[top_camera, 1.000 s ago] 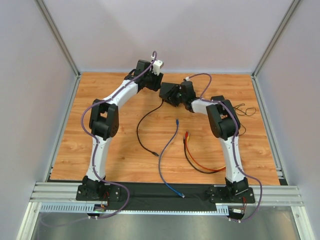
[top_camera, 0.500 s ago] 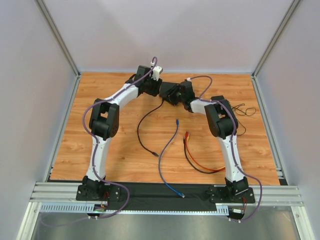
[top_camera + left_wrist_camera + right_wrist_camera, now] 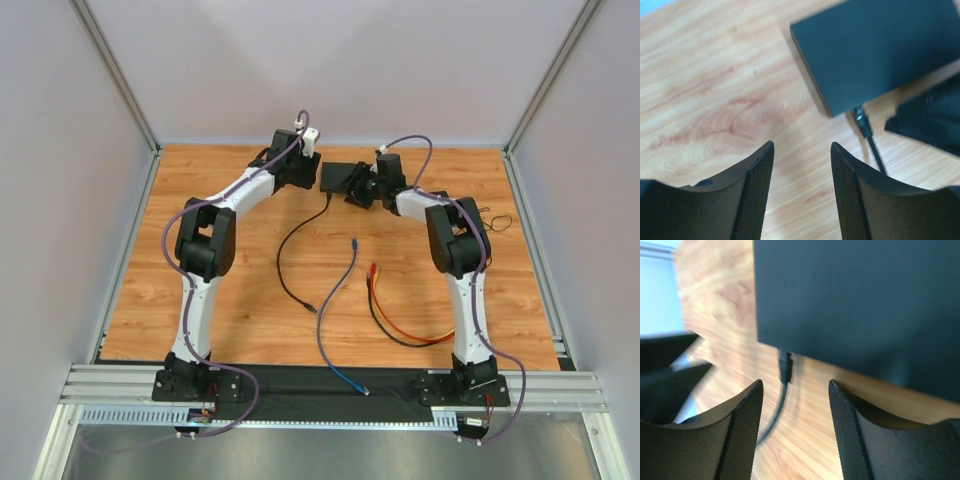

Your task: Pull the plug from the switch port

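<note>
The switch (image 3: 338, 176) is a flat black box lying at the back of the table. A black plug (image 3: 862, 122) sits in the port on its near edge, with a black cable (image 3: 285, 250) trailing toward me. My left gripper (image 3: 302, 174) is open and empty just left of the switch; in its wrist view (image 3: 802, 150) the switch (image 3: 875, 50) and plug lie ahead to the right. My right gripper (image 3: 362, 190) is open and empty at the switch's near edge, by the plug. In its wrist view (image 3: 795, 387) the plug (image 3: 784, 365) lies just ahead between the fingers, under the switch (image 3: 860, 300).
A blue cable (image 3: 338, 290) and an orange cable (image 3: 385, 315) lie loose in the middle of the table. Thin black wire (image 3: 495, 222) lies by the right wall. The two grippers stand close together at the switch; the left one shows in the right wrist view (image 3: 665, 375).
The right gripper has moved to the right at the switch's near edge, and the right arm swung to the right. The switch now lies flat, its right part still covered by the right gripper. The left gripper shifted slightly.
</note>
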{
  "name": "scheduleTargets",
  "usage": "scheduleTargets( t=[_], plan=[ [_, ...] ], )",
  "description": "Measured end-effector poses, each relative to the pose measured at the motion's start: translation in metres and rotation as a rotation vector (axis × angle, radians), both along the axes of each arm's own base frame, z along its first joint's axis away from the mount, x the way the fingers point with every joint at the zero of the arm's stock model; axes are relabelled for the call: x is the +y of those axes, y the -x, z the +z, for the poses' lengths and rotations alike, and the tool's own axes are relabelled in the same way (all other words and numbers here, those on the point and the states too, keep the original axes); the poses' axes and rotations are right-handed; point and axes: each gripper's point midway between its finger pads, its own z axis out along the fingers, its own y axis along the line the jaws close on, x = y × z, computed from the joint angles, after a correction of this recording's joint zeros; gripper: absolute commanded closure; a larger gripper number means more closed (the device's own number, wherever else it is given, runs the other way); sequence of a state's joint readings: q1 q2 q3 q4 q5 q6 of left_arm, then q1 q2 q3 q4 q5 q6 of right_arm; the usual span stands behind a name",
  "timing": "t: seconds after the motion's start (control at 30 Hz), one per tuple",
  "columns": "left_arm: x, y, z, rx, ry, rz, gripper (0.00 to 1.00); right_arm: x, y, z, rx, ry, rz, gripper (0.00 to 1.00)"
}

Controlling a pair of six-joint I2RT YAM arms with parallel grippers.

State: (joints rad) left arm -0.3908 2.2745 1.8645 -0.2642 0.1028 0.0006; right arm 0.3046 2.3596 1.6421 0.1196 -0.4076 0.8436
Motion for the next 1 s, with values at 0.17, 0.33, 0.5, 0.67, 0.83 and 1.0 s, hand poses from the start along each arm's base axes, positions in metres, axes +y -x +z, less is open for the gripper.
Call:
scheduleTargets(
  t=[0.17, 0.33, 0.5, 0.67, 0.83, 1.0],
  plan=[
    [-0.007, -0.012, 0.017, -0.019, 0.106, 0.029, 0.41, -0.025, 0.017, 0.003, -0.015, 0.12, 0.007, 0.39],
    [-0.002, -0.018, -0.001, 0.037, 0.189, 0.062, 0.4, -0.05, 0.022, 0.021, -0.046, 0.22, -0.015, 0.32],
    [0.001, -0.019, -0.026, 0.116, 0.263, 0.094, 0.39, -0.076, 0.003, 0.042, -0.089, 0.28, -0.055, 0.29],
    [-0.007, -0.021, -0.033, 0.153, 0.346, 0.097, 0.38, -0.101, -0.01, 0.043, -0.088, 0.293, -0.091, 0.27],
    [-0.021, -0.026, -0.022, 0.144, 0.444, 0.077, 0.36, -0.106, -0.034, 0.035, -0.113, 0.296, -0.076, 0.26],
    [-0.032, -0.036, -0.018, 0.137, 0.515, 0.064, 0.36, -0.093, -0.047, 0.019, -0.111, 0.271, -0.029, 0.26]
  ],
)
